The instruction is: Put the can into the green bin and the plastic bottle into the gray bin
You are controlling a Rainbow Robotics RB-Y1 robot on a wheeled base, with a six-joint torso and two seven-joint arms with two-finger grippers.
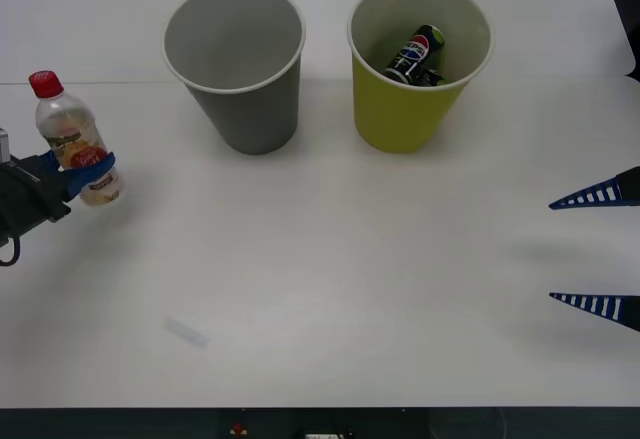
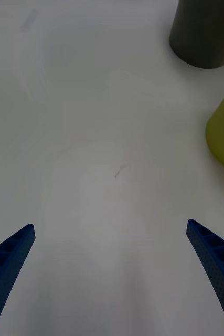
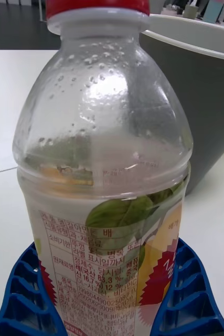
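Now left end effector (image 1: 88, 177) grips the plastic bottle (image 1: 72, 137) low; lift it clear over the gray bin (image 1: 236, 67) rim, then release. Right end effector (image 1: 598, 249) released, idle; the can (image 1: 417, 55) sits in the green bin (image 1: 410, 109).

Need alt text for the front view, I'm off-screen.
The left gripper grips the plastic bottle upright at the table's left edge. Behind stand the gray bin and the green bin holding the can; the right gripper waits open.
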